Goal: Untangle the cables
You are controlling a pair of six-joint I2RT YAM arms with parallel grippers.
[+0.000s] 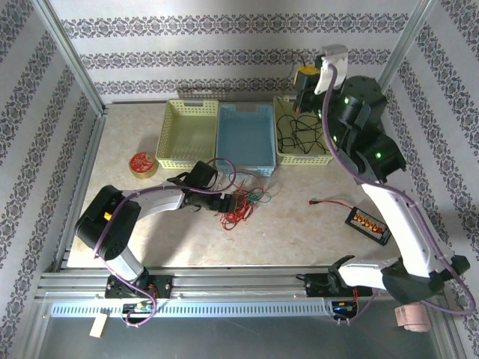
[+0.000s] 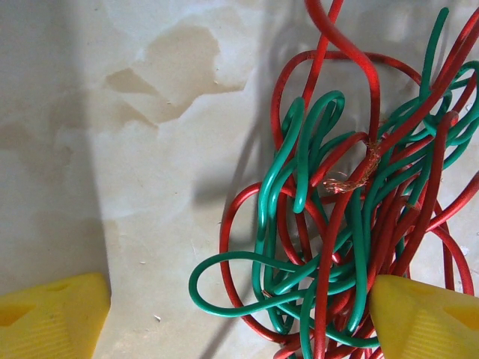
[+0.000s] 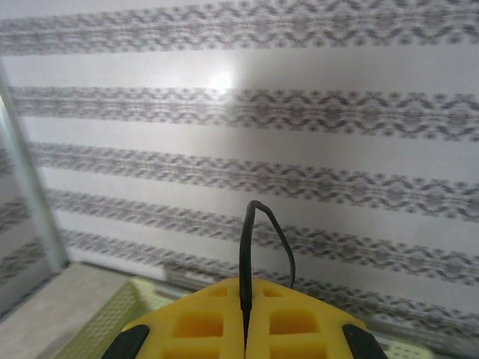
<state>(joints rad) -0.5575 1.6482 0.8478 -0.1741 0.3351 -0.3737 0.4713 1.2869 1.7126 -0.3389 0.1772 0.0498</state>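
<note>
Top external: red-green cables (image 1: 239, 206) lie knotted at the centre of the marbled counter (image 1: 299, 232). Black cables (image 1: 299, 134) sit in the yellow mesh basket (image 1: 323, 158) at 1 o'clock, apparently sorted out.
Left wrist: left fingers (image 2: 52, 318) spread, released, bracketing the glossy loops, probably for a pick.
Right wrist: right fingers (image 3: 202, 321) clenched on one thin black strand (image 3: 245, 254), held high

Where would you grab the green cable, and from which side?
I'd take the green cable by the outermost bend of its loop sticking out of the tangle. Come from above on that side: there it lies alone, clear of the red cables.
</note>
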